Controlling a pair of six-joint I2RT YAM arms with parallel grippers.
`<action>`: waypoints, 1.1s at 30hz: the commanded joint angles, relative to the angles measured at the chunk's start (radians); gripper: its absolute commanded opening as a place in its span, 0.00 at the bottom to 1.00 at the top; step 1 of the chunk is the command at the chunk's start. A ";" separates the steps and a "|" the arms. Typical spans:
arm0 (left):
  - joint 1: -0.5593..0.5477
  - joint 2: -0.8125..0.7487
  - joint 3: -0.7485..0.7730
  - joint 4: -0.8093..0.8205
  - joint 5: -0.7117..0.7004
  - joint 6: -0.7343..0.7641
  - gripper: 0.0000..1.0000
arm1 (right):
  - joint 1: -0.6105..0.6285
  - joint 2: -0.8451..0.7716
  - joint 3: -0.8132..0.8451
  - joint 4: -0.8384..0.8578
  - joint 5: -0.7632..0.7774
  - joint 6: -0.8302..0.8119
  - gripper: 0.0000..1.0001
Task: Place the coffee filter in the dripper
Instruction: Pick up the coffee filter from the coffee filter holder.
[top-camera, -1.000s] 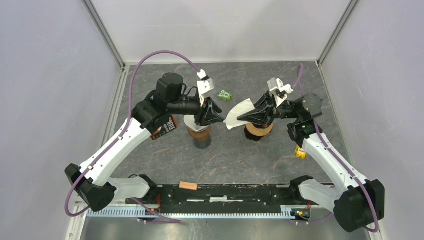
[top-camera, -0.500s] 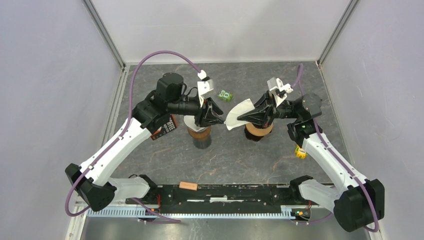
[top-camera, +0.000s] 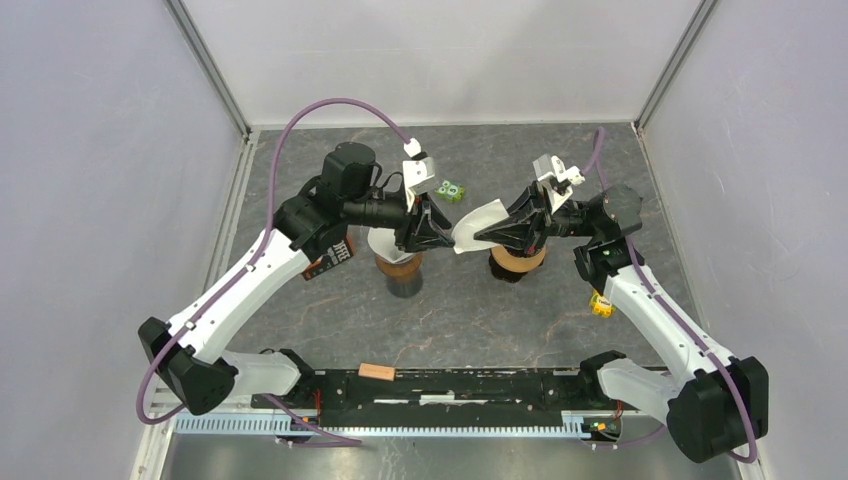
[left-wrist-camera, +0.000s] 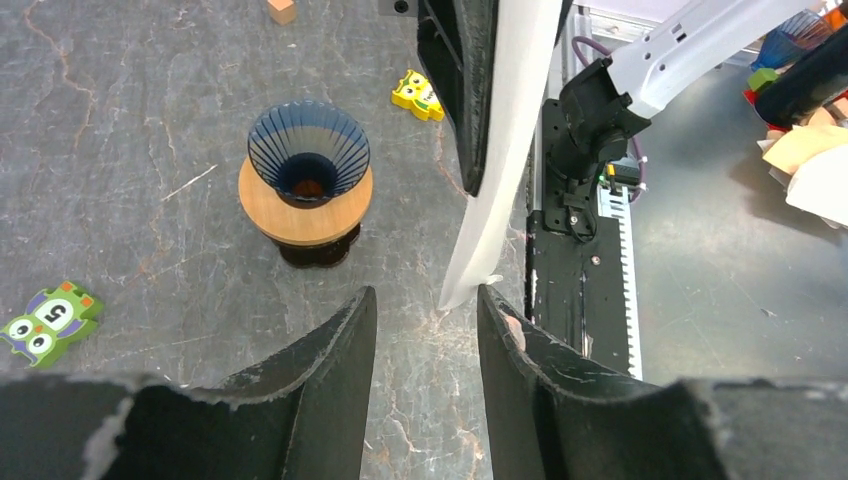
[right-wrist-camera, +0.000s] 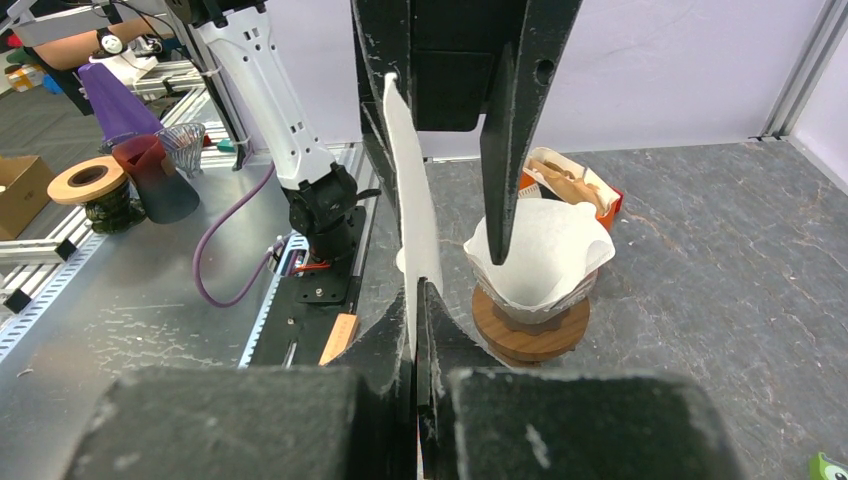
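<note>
- Above mid-counter, top view: coffee filter, one, white, held edge-on in the air between the two arms.
- Right end effector, one: fingers pressed fully together on the near edge of the coffee filter, the sheet standing up from the pinch.
- Left end effector, one: jaws about half apart, gripping nothing. Its two fingers stand one on either side of the filter's free edge; contact with the sheet cannot be told.
- Drippers, two, both upright on round wooden bases:
  - blue dripper, ribbed cone, nothing in it, at 5 o'clock of the held filter, under the right arm;
  - second dripper, at 8 o'clock of the held filter, under the left end effector.
- Filters, two in all: the held one, and a second filter, white, seated in the second dripper with its rim flaring above it.
- Owl toys, two: green owl, marked 5, at 11 o'clock of the held filter; yellow owl at 4 o'clock of the blue dripper.
- Wooden block, one, at 6 o'clock of the second dripper, on the black base rail.
- Orange packet, one, brown papers showing inside, just beside the second dripper.
</note>
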 joint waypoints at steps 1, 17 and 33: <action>-0.005 0.020 0.066 0.056 -0.019 0.012 0.48 | -0.005 -0.013 -0.004 0.011 0.011 -0.007 0.00; -0.006 0.001 0.058 0.021 -0.054 0.082 0.38 | -0.007 -0.019 -0.009 0.008 0.007 -0.015 0.00; 0.002 -0.020 0.022 0.028 -0.064 0.100 0.38 | -0.010 -0.023 -0.013 -0.001 0.003 -0.026 0.00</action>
